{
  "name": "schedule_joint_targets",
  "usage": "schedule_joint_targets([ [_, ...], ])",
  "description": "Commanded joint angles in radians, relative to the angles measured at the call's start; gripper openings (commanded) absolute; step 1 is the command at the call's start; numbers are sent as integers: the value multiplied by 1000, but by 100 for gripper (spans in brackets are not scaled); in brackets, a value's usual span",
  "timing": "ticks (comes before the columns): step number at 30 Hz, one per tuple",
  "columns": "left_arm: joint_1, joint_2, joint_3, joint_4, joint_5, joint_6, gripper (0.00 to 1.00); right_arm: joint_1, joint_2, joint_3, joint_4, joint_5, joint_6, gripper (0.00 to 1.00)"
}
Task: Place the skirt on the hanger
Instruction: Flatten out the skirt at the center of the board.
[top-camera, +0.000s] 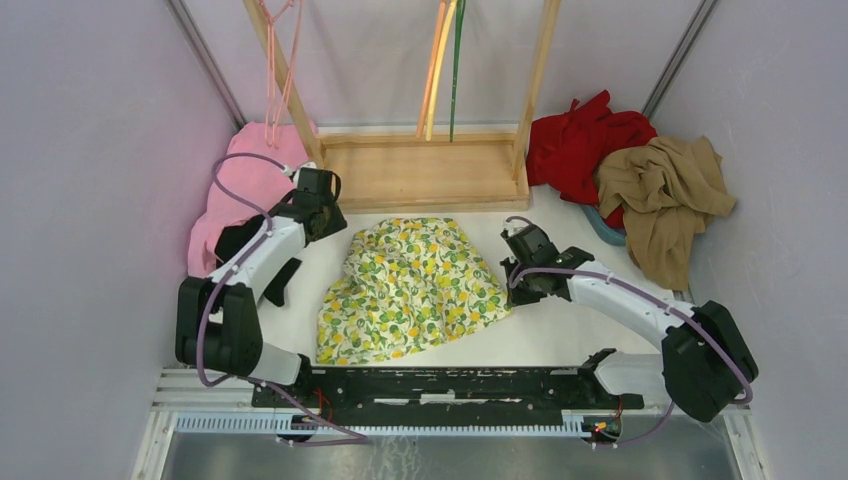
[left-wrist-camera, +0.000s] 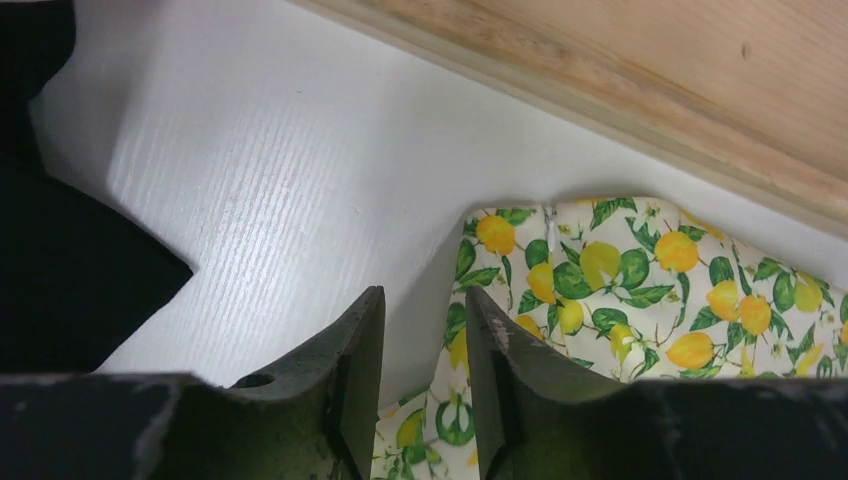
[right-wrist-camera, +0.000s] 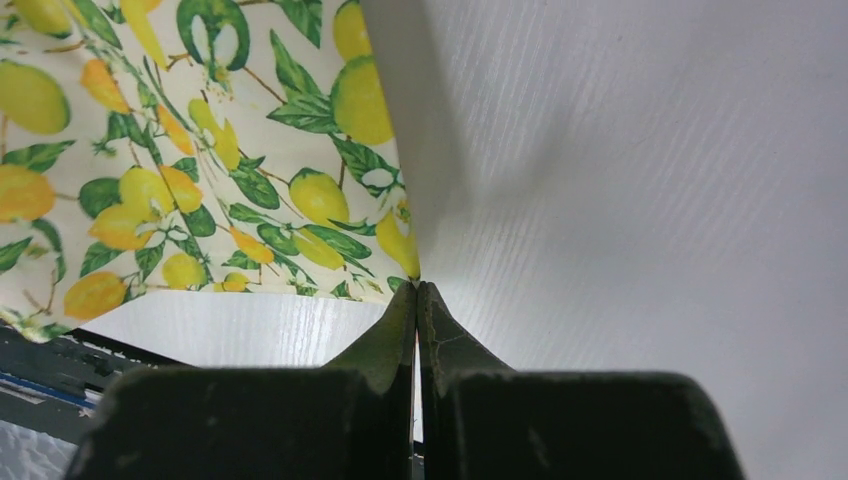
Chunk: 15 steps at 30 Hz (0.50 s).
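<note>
One lemon-print skirt (top-camera: 410, 285) lies spread on the white table (top-camera: 560, 335) between two arms. The left gripper (left-wrist-camera: 424, 315) hangs over one edge, jaws parted. The right gripper (right-wrist-camera: 417, 292) is pinched closed on the opposite edge. Four hangers hang on one wooden rack (top-camera: 420, 170): the pink hanger (top-camera: 271, 95) alone at left, an orange, a yellow and a green hanger (top-camera: 457, 70) together.

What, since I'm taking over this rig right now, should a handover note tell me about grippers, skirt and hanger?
Left gripper: open, over the lemon-print skirt's edge.
Right gripper: shut, apparently pinching the skirt's opposite edge.
Skirt lies spread on the table; pink hanger hangs by the wooden rack's left post, untouched.
Done: skirt not yet on hanger. Left: fetch hanger, mount skirt.
</note>
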<state>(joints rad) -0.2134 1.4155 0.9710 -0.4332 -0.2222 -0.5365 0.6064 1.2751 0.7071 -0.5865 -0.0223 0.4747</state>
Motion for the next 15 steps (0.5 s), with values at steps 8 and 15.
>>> schedule_joint_targets([
  [8, -16, -14, 109, -21, 78, 43, 53, -1, 2, 40, 11, 43, -2, 1],
  [15, -241, -25, 140, -57, 57, 22, 53, -3, -109, 85, -35, 99, 19, 1],
])
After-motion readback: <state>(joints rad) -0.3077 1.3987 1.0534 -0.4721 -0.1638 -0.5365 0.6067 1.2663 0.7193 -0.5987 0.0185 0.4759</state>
